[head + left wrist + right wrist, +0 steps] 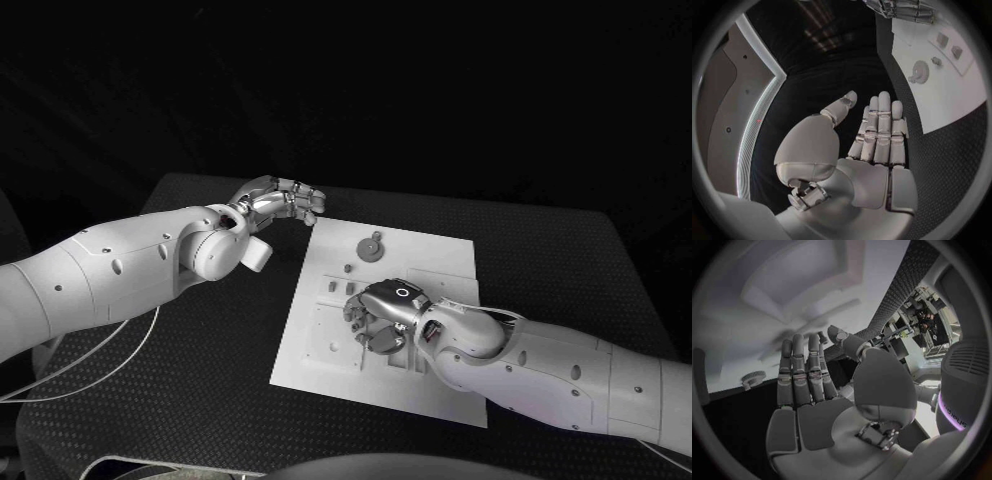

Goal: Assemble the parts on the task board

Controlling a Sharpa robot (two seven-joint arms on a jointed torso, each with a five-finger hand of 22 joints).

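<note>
In the middle of the black table the white task board is laid flat, with a round part seen near its far edge and smaller parts scattered toward its left side. Over the board's near-centre the right hand is lowered, palm down; whether anything is pinched beneath its fingers cannot be told. Just beyond the board's far-left corner the left hand is held off the board, fingers extended side by side and nothing held.
</note>
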